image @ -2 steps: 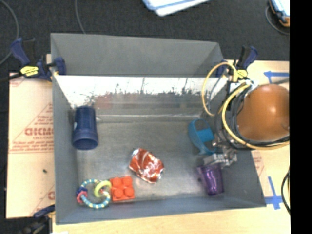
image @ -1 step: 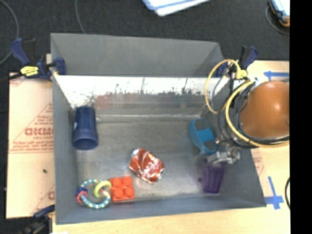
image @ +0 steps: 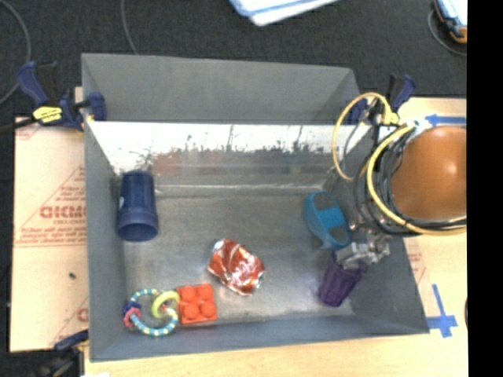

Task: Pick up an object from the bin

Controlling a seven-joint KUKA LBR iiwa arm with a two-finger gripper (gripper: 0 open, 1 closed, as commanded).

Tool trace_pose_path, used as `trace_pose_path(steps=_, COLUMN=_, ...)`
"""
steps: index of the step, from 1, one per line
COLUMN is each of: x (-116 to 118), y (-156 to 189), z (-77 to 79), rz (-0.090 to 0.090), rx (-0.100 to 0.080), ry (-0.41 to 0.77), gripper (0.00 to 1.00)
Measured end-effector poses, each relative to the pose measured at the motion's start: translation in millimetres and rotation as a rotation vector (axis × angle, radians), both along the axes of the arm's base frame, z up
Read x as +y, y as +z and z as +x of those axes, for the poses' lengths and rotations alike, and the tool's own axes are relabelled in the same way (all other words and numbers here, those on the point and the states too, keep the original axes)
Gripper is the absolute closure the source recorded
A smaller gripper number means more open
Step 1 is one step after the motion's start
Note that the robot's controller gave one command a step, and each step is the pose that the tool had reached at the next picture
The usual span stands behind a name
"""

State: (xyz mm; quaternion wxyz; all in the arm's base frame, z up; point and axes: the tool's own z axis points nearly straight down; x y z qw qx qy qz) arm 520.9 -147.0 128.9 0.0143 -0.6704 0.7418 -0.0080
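Observation:
My gripper (image: 363, 253) hangs low at the bin's right side, under the arm's orange dome. Just below it, touching or nearly touching, lies a small purple cup (image: 338, 286), tilted toward the front right corner. A light blue curved plastic piece (image: 324, 219) sits right behind the gripper, to its upper left, partly covered by the cables. Whether the purple cup is gripped cannot be made out.
A dark blue cup (image: 137, 205) lies on its side at the left wall. A red and white crumpled wrapper (image: 235, 266) sits mid-floor. An orange studded brick (image: 196, 303) and a multicoloured ring toy (image: 152, 312) lie at the front left.

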Motion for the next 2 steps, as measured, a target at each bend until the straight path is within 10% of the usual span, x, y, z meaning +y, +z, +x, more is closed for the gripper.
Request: trace_pose_path(steps=2, x=-0.6, y=20.2, z=1.5, rz=-0.001, rx=-0.007, ry=-0.002, gripper=1.0)
